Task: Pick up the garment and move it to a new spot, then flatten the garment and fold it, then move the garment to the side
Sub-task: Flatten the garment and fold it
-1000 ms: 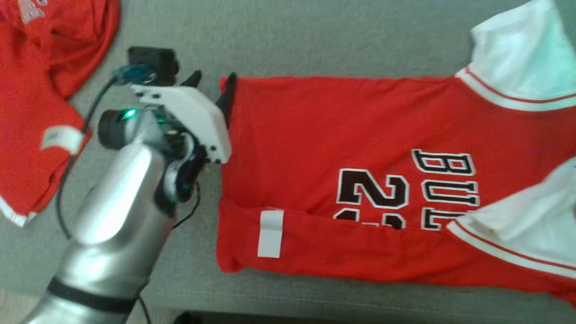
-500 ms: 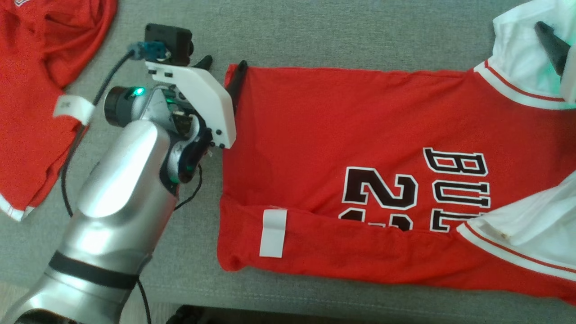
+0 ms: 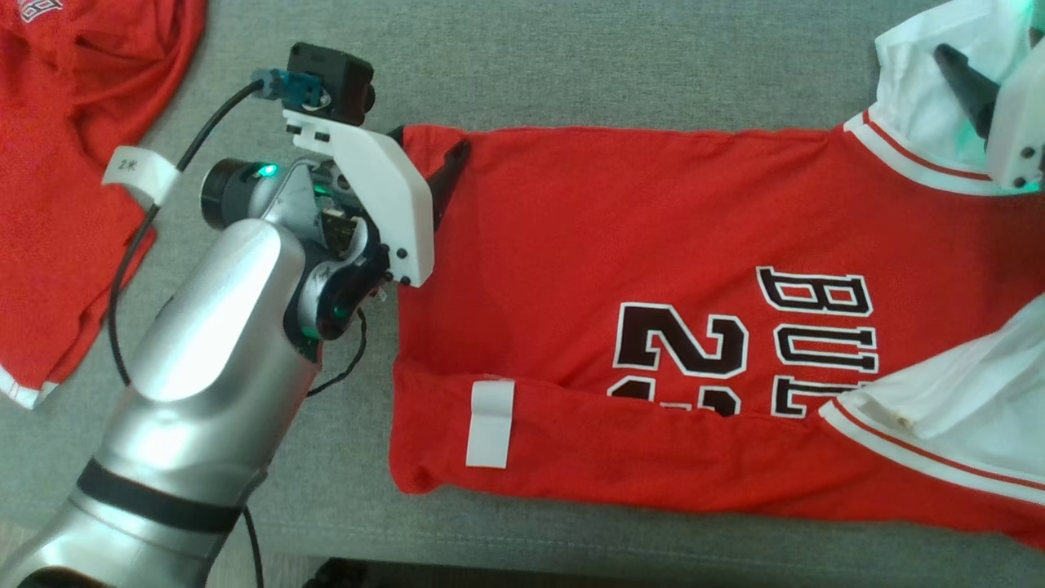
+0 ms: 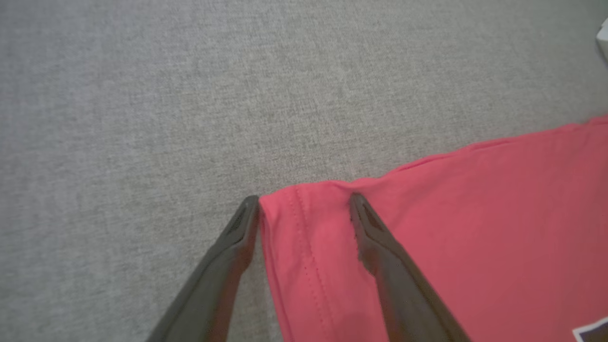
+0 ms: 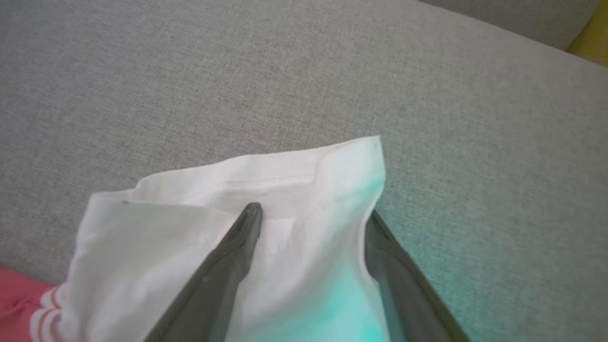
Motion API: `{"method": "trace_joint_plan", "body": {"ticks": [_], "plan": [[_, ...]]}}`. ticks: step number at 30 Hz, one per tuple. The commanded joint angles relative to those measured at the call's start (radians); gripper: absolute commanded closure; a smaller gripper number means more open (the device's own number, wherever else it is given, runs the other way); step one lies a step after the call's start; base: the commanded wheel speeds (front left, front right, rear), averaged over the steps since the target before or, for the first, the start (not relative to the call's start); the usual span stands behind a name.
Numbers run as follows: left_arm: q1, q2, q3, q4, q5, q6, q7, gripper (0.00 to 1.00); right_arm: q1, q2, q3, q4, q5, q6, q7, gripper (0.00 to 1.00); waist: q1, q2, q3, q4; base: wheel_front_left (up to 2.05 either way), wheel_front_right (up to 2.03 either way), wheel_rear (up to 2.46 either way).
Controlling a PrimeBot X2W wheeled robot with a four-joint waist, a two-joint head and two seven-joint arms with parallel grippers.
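Note:
The garment (image 3: 653, 245), a red jersey with white sleeves and black lettering, lies flat on the grey cushion (image 3: 531, 65), its near long edge folded over. My left gripper (image 3: 431, 140) is open at the far hem corner. In the left wrist view the left gripper (image 4: 304, 199) straddles that red corner (image 4: 308, 237), with one finger on the cloth and the other at the hem's edge. My right gripper (image 3: 984, 57) is open at the far white sleeve (image 3: 914, 98). The right wrist view shows the right gripper (image 5: 313, 211) with the white sleeve (image 5: 294, 190) between its fingers.
A second red garment (image 3: 57, 163) lies crumpled at the left. The cushion's front edge (image 3: 571, 547) runs along the bottom, close to the jersey's folded side. Bare grey fabric stretches beyond the jersey's far edge.
The left gripper has advanced until its fingers straddle the hem corner. The right gripper has come into view over the far white sleeve. The camera has shifted a little.

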Motion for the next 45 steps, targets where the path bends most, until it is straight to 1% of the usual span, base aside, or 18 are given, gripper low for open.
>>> {"method": "trace_joint_plan", "body": {"ticks": [1, 2, 3, 4, 6, 9, 13, 16, 19, 22, 26, 29, 30, 34, 37, 40, 42, 45], "plan": [[0.016, 0.035, 0.018, -0.014, 0.002, 0.009, 0.019, 0.0, -0.009, -0.007, 0.022, -0.018, 0.007, 0.008, -0.001, 0.0, 0.0, 0.0, 0.005, -0.003, 0.0, 0.0, 0.0], [0.015, 0.035, 0.017, -0.012, 0.003, 0.011, 0.019, 0.43, -0.012, -0.005, 0.031, -0.016, 0.011, 0.008, -0.003, 0.05, 0.0, 0.0, 0.006, -0.005, 0.0, 0.0, 0.0], [0.015, 0.034, 0.016, -0.009, 0.003, 0.011, 0.019, 0.97, -0.015, -0.002, 0.039, -0.014, 0.016, 0.008, -0.007, 0.75, 0.0, 0.0, 0.007, -0.006, 0.0, 0.0, 0.0], [0.014, 0.034, 0.015, -0.007, 0.003, 0.011, 0.019, 1.0, -0.019, 0.0, 0.044, -0.011, 0.022, 0.008, -0.015, 1.0, 0.0, 0.0, 0.008, -0.008, 0.0, 0.0, 0.0], [0.01, 0.032, 0.016, -0.008, 0.0, 0.011, 0.018, 1.0, -0.032, 0.0, 0.049, -0.01, 0.032, 0.008, -0.036, 1.0, 0.0, 0.0, 0.014, -0.011, 0.0, 0.0, 0.0], [0.001, 0.036, 0.027, -0.013, -0.005, 0.008, 0.002, 1.0, -0.06, -0.006, 0.029, 0.004, 0.014, 0.008, -0.116, 1.0, 0.0, 0.0, 0.008, -0.012, 0.0, 0.0, 0.0], [-0.027, 0.045, 0.075, -0.026, -0.008, 0.032, -0.047, 1.0, -0.11, -0.013, -0.014, 0.027, -0.014, 0.008, -0.214, 1.0, 0.0, 0.0, 0.001, -0.011, 0.0, 0.0, 0.0], [-0.038, 0.048, 0.105, -0.036, -0.02, 0.042, -0.075, 1.0, -0.134, -0.008, -0.036, 0.048, -0.02, 0.008, -0.26, 1.0, 0.0, 0.0, -0.018, -0.015, 0.0, 0.0, 0.0], [-0.03, 0.048, 0.126, -0.062, -0.039, 0.045, -0.092, 1.0, -0.136, -0.007, -0.028, 0.048, -0.009, 0.008, -0.271, 1.0, 0.0, 0.0, -0.036, -0.022, 0.0, 0.0, 0.0], [-0.009, 0.049, 0.14, -0.099, -0.05, 0.049, -0.112, 1.0, -0.103, -0.031, 0.005, 0.003, 0.011, 0.008, -0.275, 1.0, 0.0, 0.0, -0.049, -0.031, 0.0, 0.0, 0.0], [0.074, 0.053, 0.163, -0.171, -0.079, 0.06, -0.149, 1.0, 0.008, -0.081, 0.025, -0.095, 0.031, 0.008, -0.316, 1.0, 0.0, 0.0, -0.091, -0.049, 0.0, 0.0, 0.0], [0.151, 0.075, 0.165, -0.248, -0.082, 0.07, -0.16, 1.0, 0.13, -0.121, 0.008, -0.207, 0.067, 0.008, -0.313, 1.0, 0.0, 0.0, -0.112, -0.061, 0.0, 0.0, 0.0], [0.151, 0.075, 0.165, -0.248, -0.082, 0.07, -0.16, 1.0, 0.13, -0.121, 0.008, -0.207, 0.067, 0.008, -0.313, 1.0, 0.0, 0.0, -0.112, -0.061, 0.0, 0.0, 0.0], [0.262, 0.114, 0.161, -0.354, -0.092, 0.083, -0.147, 1.0, 0.312, -0.164, -0.073, -0.383, 0.088, 0.008, -0.294, 1.0, 0.0, 0.0, -0.142, -0.086, 0.0, 0.0, 0.0], [0.331, 0.147, 0.17, -0.426, -0.095, 0.101, -0.14, 1.0, 0.458, -0.155, -0.145, -0.497, 0.093, 0.008, -0.258, 1.0, 0.0, 0.0, -0.157, -0.106, 0.0, 0.0, 0.0], [0.384, 0.171, 0.181, -0.473, -0.097, 0.114, -0.143, 1.0, 0.584, -0.134, -0.189, -0.578, 0.084, 0.008, -0.226, 1.0, 0.0, 0.0, -0.173, -0.122, 0.0, 0.0, 0.0], [0.415, 0.18, 0.184, -0.496, -0.101, 0.118, -0.146, 1.0, 0.647, -0.116, -0.219, -0.611, 0.064, 0.008, -0.218, 1.0, 0.0, 0.0, -0.18, -0.13, 0.0, 0.0, 0.0], [0.463, 0.188, 0.182, -0.512, -0.107, 0.125, -0.149, 1.0, 0.72, -0.083, -0.233, -0.632, 0.034, 0.008, -0.203, 1.0, 0.0, 0.0, -0.194, -0.141, 0.0, 0.0, 0.0]]}}
